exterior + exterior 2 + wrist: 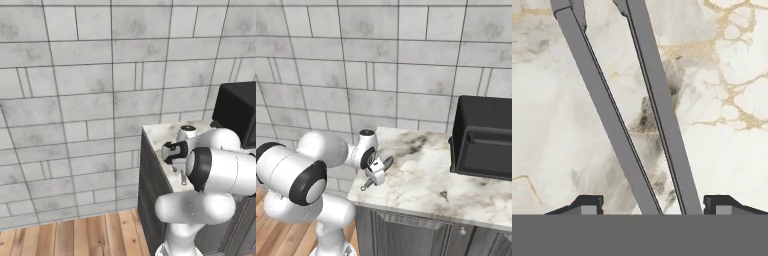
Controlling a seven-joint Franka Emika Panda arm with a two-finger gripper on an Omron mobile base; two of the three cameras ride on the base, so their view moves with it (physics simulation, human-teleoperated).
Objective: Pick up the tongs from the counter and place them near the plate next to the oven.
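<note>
Tongs (637, 115) between the open pincer (652, 205) tips — on counter (727, 140).

Slim grey metal tongs (637, 115), two long narrow flat arms, run from twelve o'clock toward six in the hand view, drawing closer together near the bottom. Beneath them spreads the counter (727, 130), white marbled stone veined grey and gold, topping dark grey panelled cabinets.
</note>
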